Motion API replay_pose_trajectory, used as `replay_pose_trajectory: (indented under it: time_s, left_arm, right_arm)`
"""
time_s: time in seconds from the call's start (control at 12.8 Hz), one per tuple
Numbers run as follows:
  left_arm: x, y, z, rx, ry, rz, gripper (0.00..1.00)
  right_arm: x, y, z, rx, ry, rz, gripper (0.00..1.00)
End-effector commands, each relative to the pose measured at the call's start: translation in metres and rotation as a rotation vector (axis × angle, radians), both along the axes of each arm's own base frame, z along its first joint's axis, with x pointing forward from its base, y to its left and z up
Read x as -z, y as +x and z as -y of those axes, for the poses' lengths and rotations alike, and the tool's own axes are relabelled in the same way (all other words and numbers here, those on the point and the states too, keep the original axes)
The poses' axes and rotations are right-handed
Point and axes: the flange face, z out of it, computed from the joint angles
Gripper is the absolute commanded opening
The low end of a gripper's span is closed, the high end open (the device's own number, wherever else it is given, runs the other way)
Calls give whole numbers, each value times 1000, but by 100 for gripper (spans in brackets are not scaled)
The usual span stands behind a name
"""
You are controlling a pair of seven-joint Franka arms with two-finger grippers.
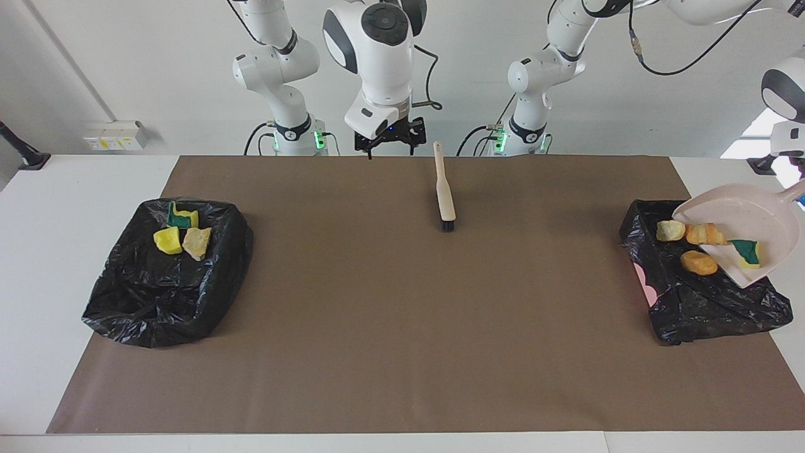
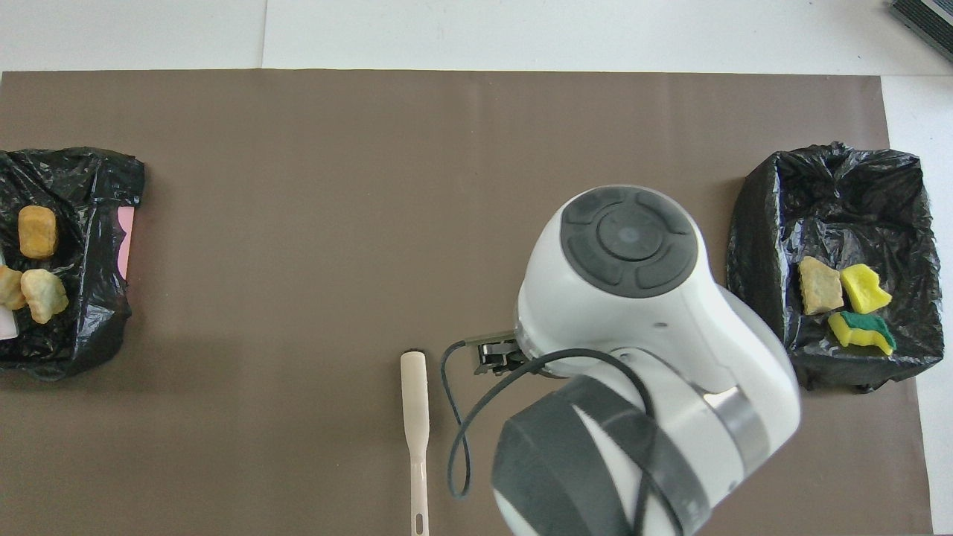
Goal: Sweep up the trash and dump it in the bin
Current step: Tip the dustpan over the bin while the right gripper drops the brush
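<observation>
Right pincer beside brush

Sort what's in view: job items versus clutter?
Job: dustpan tipped over one bin, at left gripper; trash chunks in it, on the pan, in the other bin; brush on the mat; right gripper moving high over the mat.
Lying about: wall socket box.

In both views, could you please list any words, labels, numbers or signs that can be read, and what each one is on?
No readable text in either view.
Wall socket plate: small yellow stickers, too small to read.
Brush, pink dustpan, two black bin bags, brown mat: no markings visible.
Robot arms: no legible brand or number.
</observation>
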Motion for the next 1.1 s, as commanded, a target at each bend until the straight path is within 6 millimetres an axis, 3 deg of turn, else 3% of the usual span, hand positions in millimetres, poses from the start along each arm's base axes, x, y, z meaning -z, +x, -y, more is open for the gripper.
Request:
replay_pose_trajectory:
  time_s: [0.0,0.24,0.39,0.55,0.71,0.86,1.02]
  left_arm:
    - [-13,9,15,49,109,-52,0]
    - [-31,16,45,80,187,-87,0]
    - [-52,15,61,67,188,-79,0]
    - [-78,12,89,92,172,-30,0]
    - [-100,2,114,107,79,45,0]
    - [-93,0,123,79,-48,61,0]
    - [-106,-9,139,25,-171,155,0]
  right_arm:
    - [-23,19,57,11,13,39,100]
    - [-42,33,111,93,1,82,100]
    - [-45,41,141,139,-43,109,100]
    - [-47,52,189,123,-49,114,100]
    - [-48,60,233,9,-54,126,100]
    - [-45,65,269,-34,-82,127,100]
    - [-47,70,298,20,-91,154,100]
